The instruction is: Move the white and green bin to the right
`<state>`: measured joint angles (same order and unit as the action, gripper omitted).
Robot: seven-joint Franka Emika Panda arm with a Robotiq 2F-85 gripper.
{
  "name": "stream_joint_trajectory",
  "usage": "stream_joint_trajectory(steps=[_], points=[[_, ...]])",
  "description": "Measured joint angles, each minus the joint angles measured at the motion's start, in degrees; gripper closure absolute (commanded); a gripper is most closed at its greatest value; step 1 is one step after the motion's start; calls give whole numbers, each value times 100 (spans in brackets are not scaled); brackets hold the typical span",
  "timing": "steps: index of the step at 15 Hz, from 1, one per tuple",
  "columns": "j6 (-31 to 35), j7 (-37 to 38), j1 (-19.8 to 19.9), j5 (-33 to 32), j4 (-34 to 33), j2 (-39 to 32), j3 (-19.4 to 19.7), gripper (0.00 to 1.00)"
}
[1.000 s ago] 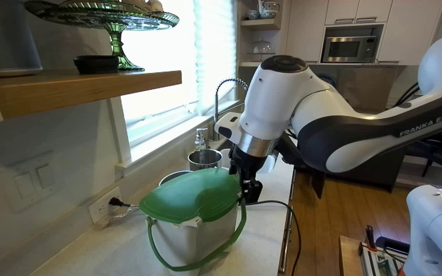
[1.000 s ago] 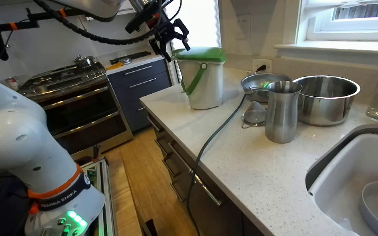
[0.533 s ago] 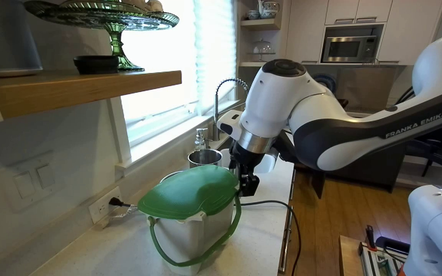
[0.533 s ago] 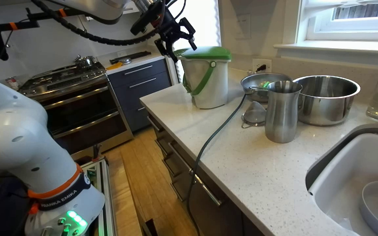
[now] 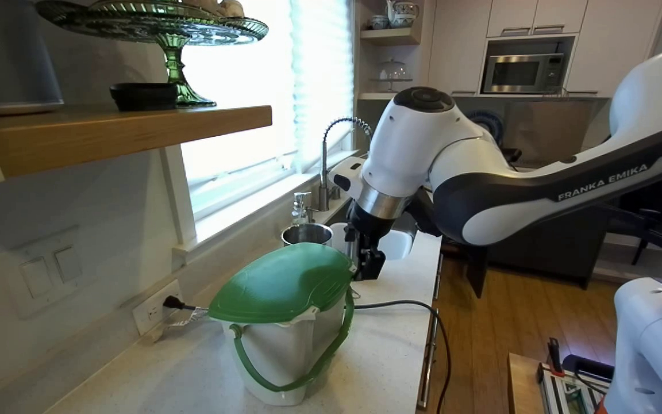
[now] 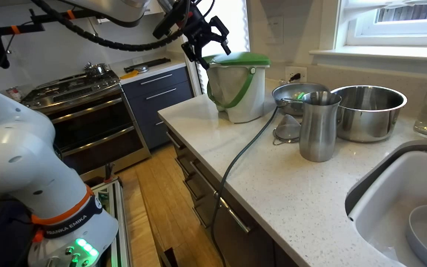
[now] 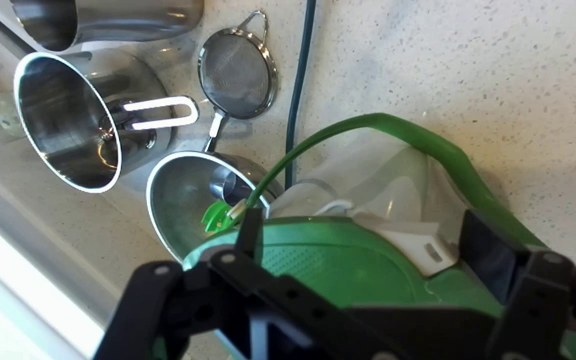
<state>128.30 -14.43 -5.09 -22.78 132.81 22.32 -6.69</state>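
The white and green bin [image 5: 276, 351] stands on the countertop in both exterior views [image 6: 232, 82]. Its glossy green lid [image 5: 285, 282] is on, and its green handle hangs down on the side. My gripper [image 6: 217, 59] is at the lid's edge, fingers spread wide, one finger low against or very near the rim and the other above the lid. In the wrist view the gripper's fingers [image 7: 363, 220] stand apart over the green lid [image 7: 338, 265], with a white latch tab by one finger. Whether a finger touches the rim is hard to tell.
A steel bowl [image 6: 291, 107], a small strainer [image 6: 287, 129], a steel cup [image 6: 319, 129] and a steel pot [image 6: 369, 118] stand beside the bin. A dark cable [image 6: 243, 152] crosses the counter to its edge. A sink [image 6: 402, 178] lies beyond. A wooden shelf [image 5: 135, 135] hangs above.
The bin has slid across the counter toward the steel bowl and cable, turning a little. My open gripper has moved the same way along with it. The pots have not moved.
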Motion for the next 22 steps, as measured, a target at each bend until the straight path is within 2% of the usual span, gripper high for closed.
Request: stream_joint_trajectory(steps=[10, 15, 22], points=[[-22, 37, 86, 29, 7, 62, 45, 0], [-724, -57, -42, 253, -71, 570, 55, 0], [-1653, 1088, -56, 1344, -541, 1326, 47, 0]])
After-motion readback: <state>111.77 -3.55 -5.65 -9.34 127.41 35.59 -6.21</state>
